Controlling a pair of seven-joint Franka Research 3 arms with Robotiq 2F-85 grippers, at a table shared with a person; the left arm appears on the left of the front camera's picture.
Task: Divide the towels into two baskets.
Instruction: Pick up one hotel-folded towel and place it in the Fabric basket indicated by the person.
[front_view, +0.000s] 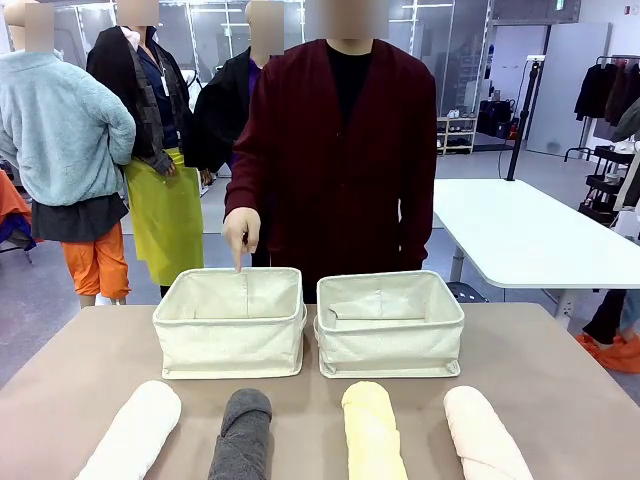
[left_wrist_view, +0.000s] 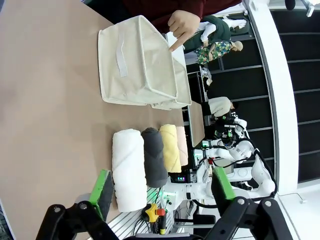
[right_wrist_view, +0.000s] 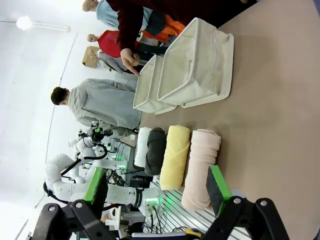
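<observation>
Four rolled towels lie side by side at the near edge of the table: white (front_view: 135, 430), dark grey (front_view: 241, 432), pale yellow (front_view: 373, 430) and pale pink (front_view: 485, 432). Behind them stand two cream fabric baskets, the left (front_view: 230, 322) and the right (front_view: 390, 323), both with nothing inside. A person's hand (front_view: 241, 232) points a finger down at the left basket's far rim. My left gripper (left_wrist_view: 161, 189) is open to the left of the white towel (left_wrist_view: 127, 167). My right gripper (right_wrist_view: 156, 186) is open near the pink towel (right_wrist_view: 201, 167), holding nothing.
The brown table (front_view: 80, 380) has free room to the left and right of the baskets. The person in a dark red cardigan (front_view: 340, 160) stands close behind the far edge. A white table (front_view: 520, 235) stands farther back on the right.
</observation>
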